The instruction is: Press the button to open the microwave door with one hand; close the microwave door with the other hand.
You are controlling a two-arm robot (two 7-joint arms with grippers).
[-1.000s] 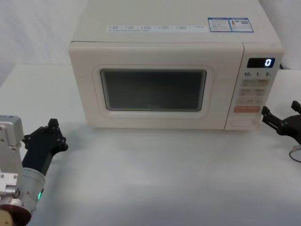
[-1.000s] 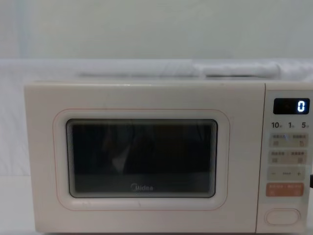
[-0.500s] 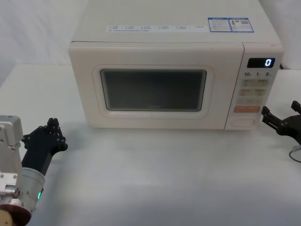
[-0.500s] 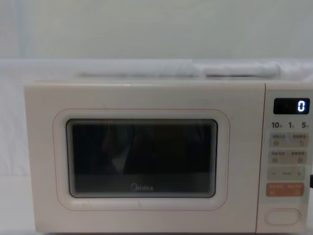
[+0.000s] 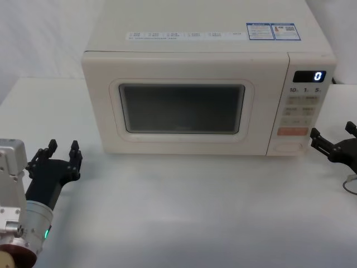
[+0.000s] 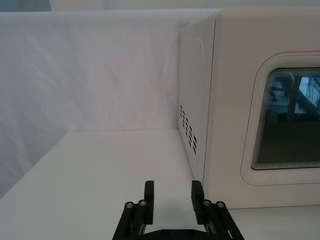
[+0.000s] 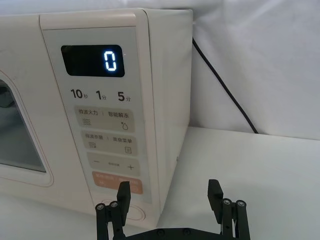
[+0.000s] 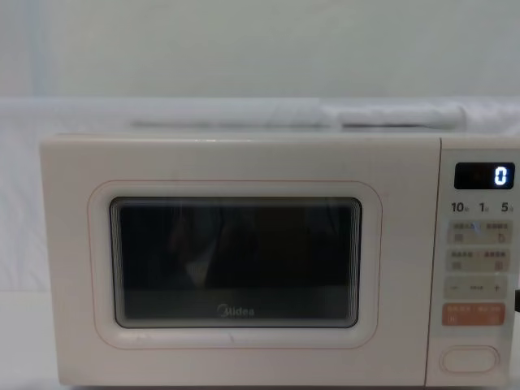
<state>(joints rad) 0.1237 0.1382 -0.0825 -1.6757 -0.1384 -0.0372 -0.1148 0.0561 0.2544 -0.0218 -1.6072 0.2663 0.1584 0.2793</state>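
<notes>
Head view first: white table point(image 5: 184, 212) beneath everything, with cream microwave point(image 5: 206, 50) standing ahead of both grippers. Microwave door point(image 5: 181, 106) shut flush against the body, dark window and thin orange outline facing forward, ahead and to the right of the left gripper point(image 5: 62, 148), ahead and to the left of the right gripper point(image 5: 332, 137). Control panel point(image 5: 304, 106) just ahead of the right gripper, display reading 0. Orange key point(image 8: 473, 314) above the button point(image 8: 469, 359) in the chest view, at the panel's lowest corner. From the right wrist, button point(image 7: 136, 212) seen just beyond and between that gripper's fingers point(image 7: 123, 191), not touched. Black cable point(image 7: 225, 90) running down the wall past the microwave's side. Right gripper point(image 7: 169, 192) spread wide, holding nothing, hovering low beside the panel. Left gripper point(image 6: 171, 190) likewise parted, empty, low over the table near the microwave's vented left side, clear of the door.
</notes>
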